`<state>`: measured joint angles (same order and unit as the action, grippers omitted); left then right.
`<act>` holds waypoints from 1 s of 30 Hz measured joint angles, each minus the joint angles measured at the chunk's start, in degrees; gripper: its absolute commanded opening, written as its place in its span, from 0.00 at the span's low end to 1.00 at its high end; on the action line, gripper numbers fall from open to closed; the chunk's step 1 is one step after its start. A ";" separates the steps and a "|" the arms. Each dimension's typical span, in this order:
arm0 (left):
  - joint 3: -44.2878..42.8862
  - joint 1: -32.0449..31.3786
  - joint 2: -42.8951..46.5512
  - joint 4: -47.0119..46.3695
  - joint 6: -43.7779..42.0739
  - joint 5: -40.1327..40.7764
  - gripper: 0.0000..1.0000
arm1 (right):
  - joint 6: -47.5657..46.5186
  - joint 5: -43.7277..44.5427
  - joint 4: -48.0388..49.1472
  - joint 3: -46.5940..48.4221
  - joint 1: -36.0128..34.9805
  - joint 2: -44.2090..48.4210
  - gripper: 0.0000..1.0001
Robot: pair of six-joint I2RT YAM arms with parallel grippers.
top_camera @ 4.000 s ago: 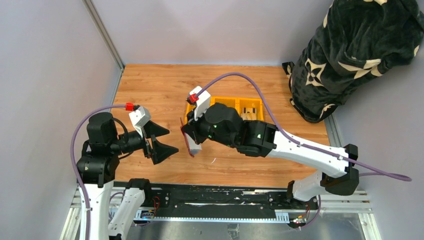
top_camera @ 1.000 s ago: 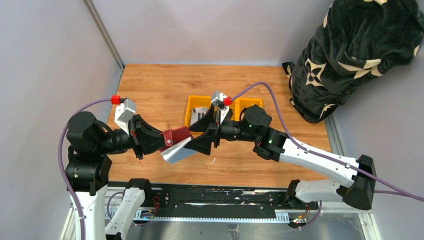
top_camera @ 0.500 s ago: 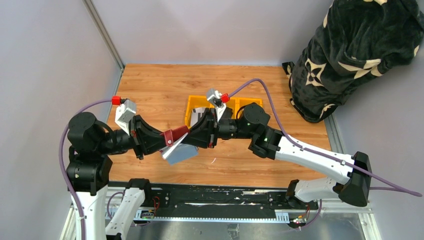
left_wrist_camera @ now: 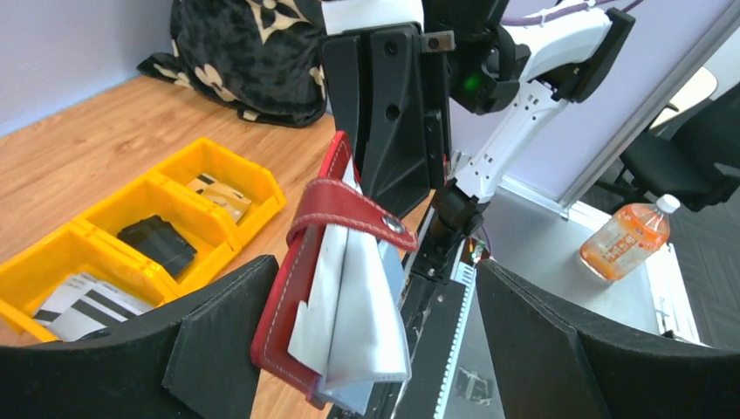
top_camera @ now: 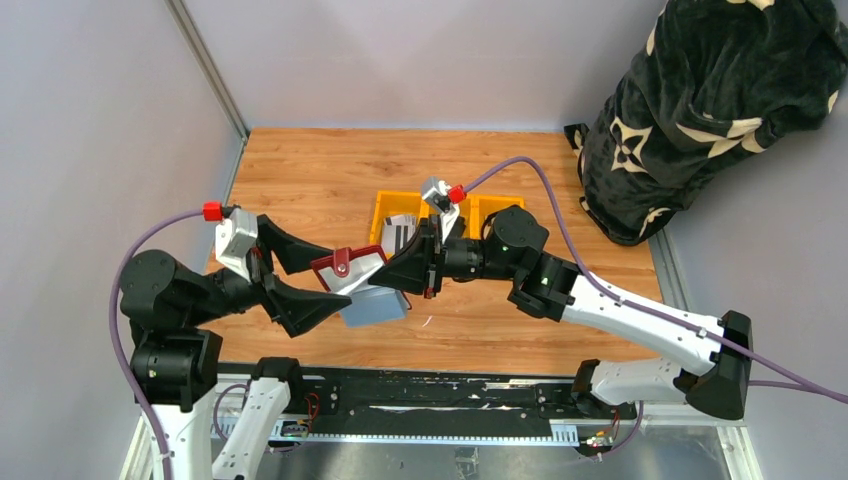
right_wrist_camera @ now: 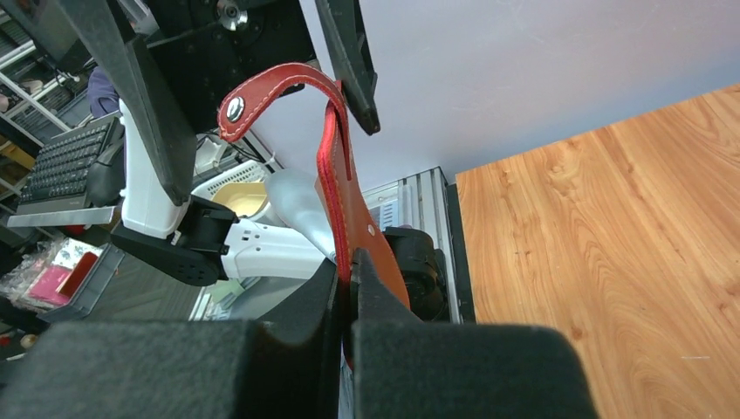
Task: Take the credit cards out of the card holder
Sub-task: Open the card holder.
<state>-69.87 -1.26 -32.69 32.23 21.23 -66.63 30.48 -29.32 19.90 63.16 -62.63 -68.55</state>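
Card holder (top_camera: 347, 268) — aloft, right hand (top_camera: 398, 272) clamped

Card holder (top_camera: 345, 266) above the table's (top_camera: 300, 170) near edge
Right gripper (top_camera: 395, 276) clamps it; left gripper (top_camera: 335, 282) gapes around its other end.

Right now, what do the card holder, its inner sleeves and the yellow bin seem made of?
Card holder: probably leather or imitation, dark red, matte, pale stitching along edges. Sleeves: likely thin soft plastic, pale grey, bending loosely. Yellow bin: rigid moulded plastic, slightly glossy walls.

grey walls (top_camera: 420, 60) around a wooden table (top_camera: 310, 170)
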 measured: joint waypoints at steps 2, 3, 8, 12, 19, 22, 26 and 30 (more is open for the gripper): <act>0.68 0.00 1.01 0.07 -0.87 -0.22 0.88 | 0.17 0.31 -0.70 0.02 0.04 0.52 0.00; 1.29 0.00 1.73 0.11 -1.75 -0.17 0.87 | 0.35 0.35 -0.90 0.07 0.04 0.68 0.00; 3.69 0.00 4.66 1.68 -6.60 0.26 0.78 | 2.58 -0.74 -1.16 1.03 0.04 0.11 0.00; 4.22 0.00 5.29 2.19 -8.72 -0.13 0.62 | 3.61 -1.25 -1.27 1.99 0.04 -0.13 0.00; 5.01 0.00 6.14 3.21 -12.15 3.37 0.09 | 4.74 -2.10 -1.16 3.13 0.04 -0.22 0.03; 4.98 -0.02 6.12 2.89 -11.39 6.01 0.00 | 5.01 -2.43 -0.70 3.39 0.04 -0.85 0.11; 6.47 -0.04 6.36 -1.38 -6.47 8.22 0.00 | 6.21 -3.15 0.63 3.96 0.31 -1.90 0.42; 8.83 -0.04 6.47 -6.40 0.70 9.09 0.00 | 6.91 -4.94 1.90 3.76 0.31 -1.97 0.53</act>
<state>-61.04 -1.30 -26.22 25.82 21.93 -57.54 37.39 -34.26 21.80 66.92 -62.33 -70.52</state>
